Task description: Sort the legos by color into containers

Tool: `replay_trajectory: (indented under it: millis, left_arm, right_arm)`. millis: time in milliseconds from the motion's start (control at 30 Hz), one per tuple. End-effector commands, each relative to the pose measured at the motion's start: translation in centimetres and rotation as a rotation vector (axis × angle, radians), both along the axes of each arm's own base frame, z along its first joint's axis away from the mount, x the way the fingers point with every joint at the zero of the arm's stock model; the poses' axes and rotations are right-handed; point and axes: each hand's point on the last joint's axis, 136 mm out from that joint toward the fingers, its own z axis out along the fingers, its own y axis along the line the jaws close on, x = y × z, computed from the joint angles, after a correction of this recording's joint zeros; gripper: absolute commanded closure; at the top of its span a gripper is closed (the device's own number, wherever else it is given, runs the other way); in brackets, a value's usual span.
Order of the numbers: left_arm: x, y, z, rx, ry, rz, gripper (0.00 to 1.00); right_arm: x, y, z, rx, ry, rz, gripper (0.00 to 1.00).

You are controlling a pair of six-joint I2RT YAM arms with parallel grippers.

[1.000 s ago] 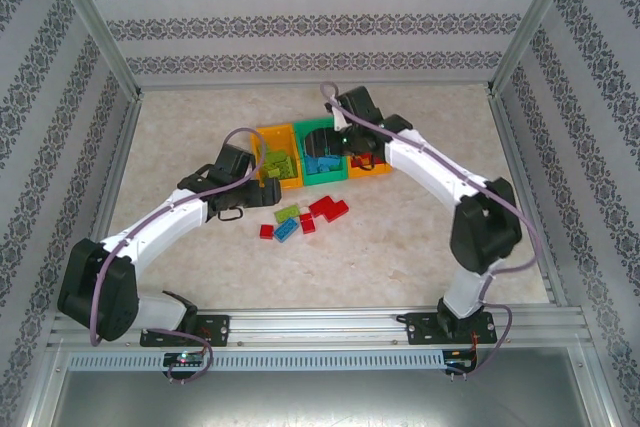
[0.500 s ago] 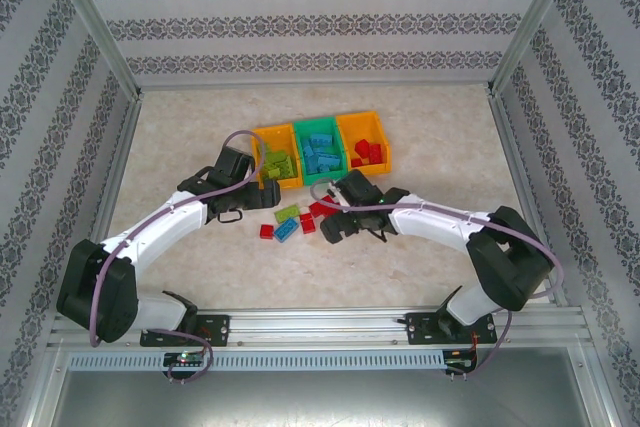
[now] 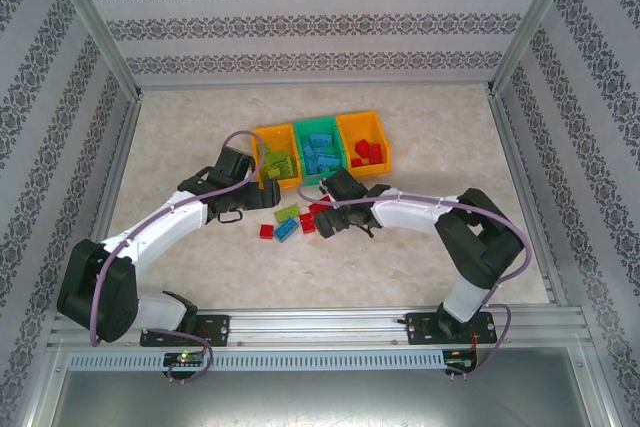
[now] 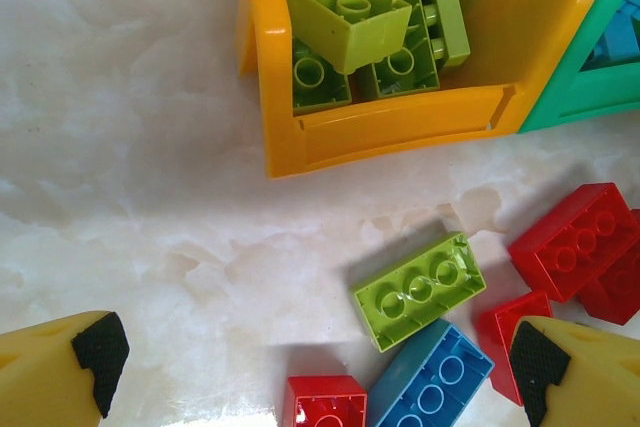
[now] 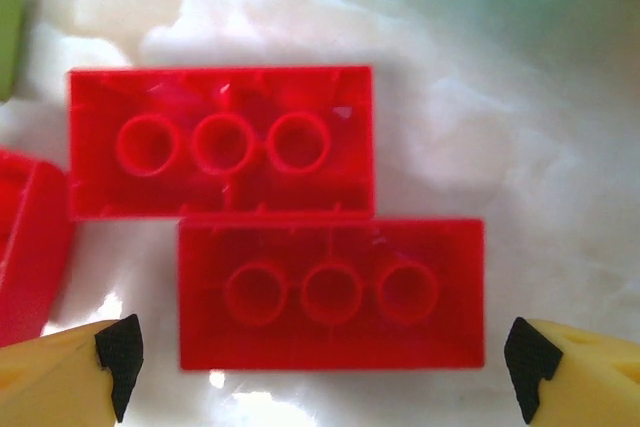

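The containers stand in a row: a left orange bin (image 3: 276, 163) holding lime legos (image 4: 345, 17), a green bin (image 3: 319, 152) holding blue ones, and a right orange bin (image 3: 365, 145) holding red ones. Loose legos lie in front: a lime brick (image 4: 418, 289), a blue brick (image 4: 430, 382), and a small red one (image 4: 322, 402). My left gripper (image 4: 315, 377) hangs open above these, touching none. My right gripper (image 5: 325, 352) is open low over two upside-down red bricks; its fingers flank the nearer red brick (image 5: 330, 292) with small gaps, and the other red brick (image 5: 220, 142) lies just beyond it.
A metal frame with patterned walls encloses the marble-look table (image 3: 430, 177). More red bricks (image 4: 575, 242) lie right of the lime brick. The green bin's corner (image 4: 590, 77) abuts the left orange bin's wall (image 4: 400, 132). Both arms reach toward the loose pile (image 3: 300, 219).
My right arm swung from above the bins down to the loose red bricks, then shifted slightly left. The left arm has stayed where it was.
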Motion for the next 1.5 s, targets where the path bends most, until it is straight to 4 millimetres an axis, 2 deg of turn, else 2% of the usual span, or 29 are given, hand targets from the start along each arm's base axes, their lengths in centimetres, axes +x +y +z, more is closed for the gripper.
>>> replay_trajectory:
  millis: [0,167,333,467,600,767,933,1033,1167,1333,1467]
  left_arm:
    - [-0.2,0.1,0.4,0.007,-0.033,0.001,0.0]
    - [-0.3,0.3,0.2,0.015,-0.028,0.008,0.0]
    - [-0.5,0.6,0.4,0.024,-0.039,0.012,0.0]
    - [-0.6,0.8,0.5,0.034,-0.041,0.011,0.0]
    - [-0.5,0.7,0.4,0.028,-0.04,0.012,0.0]
    - [-0.4,0.5,0.3,0.015,-0.037,0.013,0.0]
    - [-0.4,0.0,0.4,-0.004,-0.037,-0.002,0.0]
    - [-0.5,-0.2,0.5,-0.004,-0.04,-0.019,0.0]
    - [-0.9,-0.2,0.1,0.009,-0.029,-0.026,0.0]
    - [-1.2,-0.2,-0.2,0.019,-0.016,-0.031,0.0]
    - [-2.2,0.1,-0.7,0.053,0.007,-0.038,0.0]
  right_arm:
    - [1.8,0.5,0.4,0.019,-0.027,-0.015,0.06]
    - [2.0,1.2,-0.4,0.0,-0.002,0.018,0.19]
    - [1.2,0.6,-0.6,-0.013,0.006,0.025,0.33]
    - [0.8,-0.3,1.1,-0.002,-0.017,0.009,0.38]
    - [1.4,-1.2,4.6,0.069,-0.076,-0.03,0.38]
    - [4.8,-3.9,9.3,0.177,-0.147,-0.157,0.38]
    - [9.7,-6.8,12.2,0.271,-0.142,-0.334,0.41]
    - [12.4,-7.6,12.2,0.353,-0.088,-0.43,0.42]
    - [15.3,-7.7,11.3,0.384,-0.044,-0.488,0.42]
    - [17.8,-7.7,9.7,0.377,0.005,-0.544,0.42]
    - [19.1,-7.9,8.6,0.355,0.017,-0.582,0.4]
